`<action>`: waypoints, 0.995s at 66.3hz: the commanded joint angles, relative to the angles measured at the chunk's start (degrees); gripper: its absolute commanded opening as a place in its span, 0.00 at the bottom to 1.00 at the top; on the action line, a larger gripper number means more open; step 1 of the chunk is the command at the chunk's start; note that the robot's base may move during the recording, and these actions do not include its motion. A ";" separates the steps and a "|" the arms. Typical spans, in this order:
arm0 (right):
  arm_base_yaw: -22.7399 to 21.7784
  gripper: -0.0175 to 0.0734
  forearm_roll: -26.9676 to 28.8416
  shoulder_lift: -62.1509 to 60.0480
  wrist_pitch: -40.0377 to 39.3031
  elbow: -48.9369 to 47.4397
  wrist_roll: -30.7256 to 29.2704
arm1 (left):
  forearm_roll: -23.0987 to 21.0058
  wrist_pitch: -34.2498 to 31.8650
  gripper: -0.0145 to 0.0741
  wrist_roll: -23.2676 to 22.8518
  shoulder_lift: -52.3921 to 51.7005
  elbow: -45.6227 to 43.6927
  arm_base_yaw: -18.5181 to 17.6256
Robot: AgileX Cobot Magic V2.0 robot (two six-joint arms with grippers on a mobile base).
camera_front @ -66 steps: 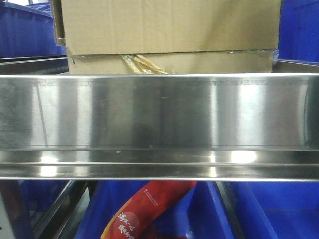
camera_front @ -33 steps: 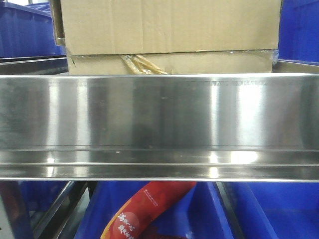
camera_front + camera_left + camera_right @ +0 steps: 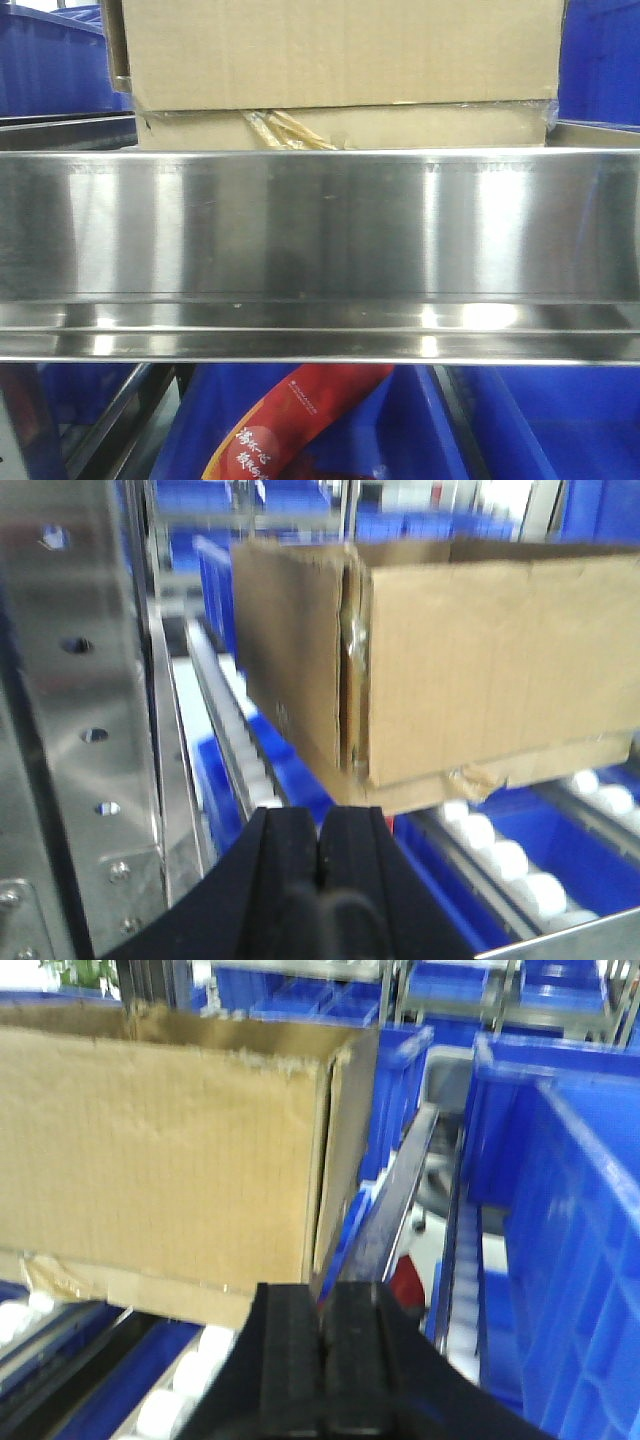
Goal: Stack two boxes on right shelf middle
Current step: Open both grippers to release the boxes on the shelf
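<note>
Front-facing view: one open cardboard box (image 3: 340, 50) stands on the stainless-steel shelf (image 3: 320, 225) behind its wide front rail. Compared with the views one second and half a second earlier, the box has not shifted; only the reflections on the rail differ slightly. A blue bin (image 3: 50, 60) stands on each side of the box, and a red printed package (image 3: 290, 420) lies in a bin on the level below.

Left wrist view: the left claw (image 3: 318, 852) has its fingers pressed together and holds nothing. The box lies ahead of it and above, clear of contact, with the white roller tracks (image 3: 500, 850) running under the box.

Right wrist view: the right claw (image 3: 322, 1355) is likewise pressed together and empty. The box lies ahead and to its left, with a gap between fingertips and cardboard; a blue bin wall rises to its right.

Judgement: only one box stands there, so the placement is not complete. The next action is probably to draw both arms back without touching the box's torn tape (image 3: 285, 130).
</note>
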 commanded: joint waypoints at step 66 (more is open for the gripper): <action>-0.09 0.02 -0.43 -0.44 -2.80 0.34 -0.36 | -7.67 -7.83 0.04 9.18 -10.52 9.49 16.24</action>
